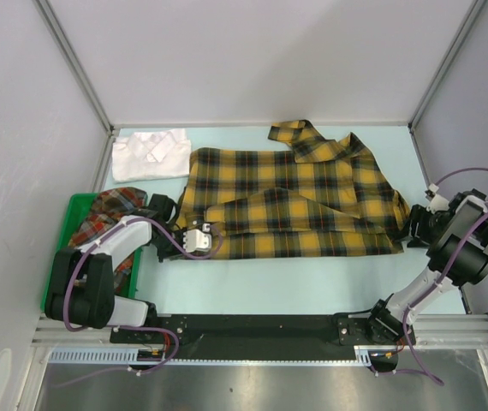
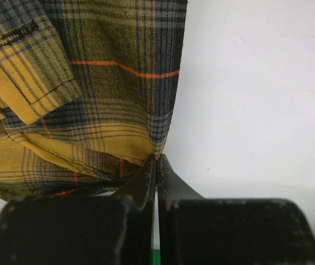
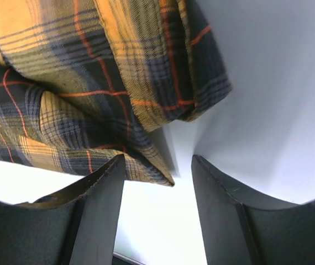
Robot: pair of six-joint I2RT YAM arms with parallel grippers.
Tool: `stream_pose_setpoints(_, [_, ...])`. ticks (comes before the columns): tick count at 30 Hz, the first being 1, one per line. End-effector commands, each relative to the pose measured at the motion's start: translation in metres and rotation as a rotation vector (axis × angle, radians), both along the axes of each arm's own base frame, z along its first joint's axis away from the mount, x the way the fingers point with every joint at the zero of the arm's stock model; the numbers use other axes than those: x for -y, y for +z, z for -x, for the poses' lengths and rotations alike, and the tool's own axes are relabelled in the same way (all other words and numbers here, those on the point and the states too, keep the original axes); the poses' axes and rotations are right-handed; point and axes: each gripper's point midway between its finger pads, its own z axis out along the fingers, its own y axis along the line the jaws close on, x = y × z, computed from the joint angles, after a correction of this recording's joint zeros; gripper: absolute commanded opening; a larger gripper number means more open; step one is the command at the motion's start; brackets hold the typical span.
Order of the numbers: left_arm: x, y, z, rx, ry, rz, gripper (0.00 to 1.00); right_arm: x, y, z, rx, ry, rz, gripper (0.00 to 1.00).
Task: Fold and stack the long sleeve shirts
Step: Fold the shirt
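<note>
From above, the yellow plaid shirt [image 1: 295,201] lies mid-frame on the worktop [image 1: 270,287]; in the left wrist view the left claw [image 2: 156,160] is clamped on its edge to pull a fold; in the right wrist view the right claw [image 3: 157,165] gapes around a corner, seemingly gripping nothing.

1. The left arm [image 1: 98,278] has white moulded link shells between bulky black joint housings.
2. A thin purple cable [image 1: 67,301] loops along its links.
3. A small white block [image 1: 197,240] with dark sockets sits at its wrist.
4. The right arm [image 1: 462,253] is built alike, with a second purple cable [image 1: 475,170] arcing over it.
5. The left gripper [image 2: 156,160] has matte black fingers [image 2: 143,185] that taper to thin tips and are flecked with pale scuffs.
6. The right gripper [image 3: 157,161] has smooth black wedge-shaped fingers [image 3: 102,190].
</note>
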Motion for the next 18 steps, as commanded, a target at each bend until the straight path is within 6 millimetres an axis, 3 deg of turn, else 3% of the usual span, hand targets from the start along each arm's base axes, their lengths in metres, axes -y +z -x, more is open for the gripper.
stream_pose_setpoints(1, [0.002,0.005,0.008,-0.021,-0.002,0.011,0.00,0.007,-0.010,-0.006,-0.010,-0.006,0.004,0.57])
stream_pose_setpoints(4, [0.003,0.008,0.010,-0.025,0.000,0.022,0.00,0.005,-0.014,-0.005,-0.014,0.001,-0.008,0.44])
stream_pose_setpoints(5, [0.004,0.009,0.013,-0.031,0.002,0.024,0.00,0.002,-0.015,-0.003,-0.022,0.011,-0.018,0.28])
stream_pose_setpoints(6, [0.003,0.010,0.015,-0.028,0.005,0.025,0.00,0.002,-0.014,-0.002,-0.024,0.015,-0.018,0.19])
stream_pose_setpoints(7, [0.002,0.011,0.018,-0.037,0.007,0.022,0.00,0.002,-0.014,0.001,-0.031,0.022,-0.016,0.01])
stream_pose_setpoints(18, [0.004,0.020,0.074,-0.061,-0.096,0.028,0.00,0.029,0.001,0.048,-0.118,0.142,0.122,0.00])
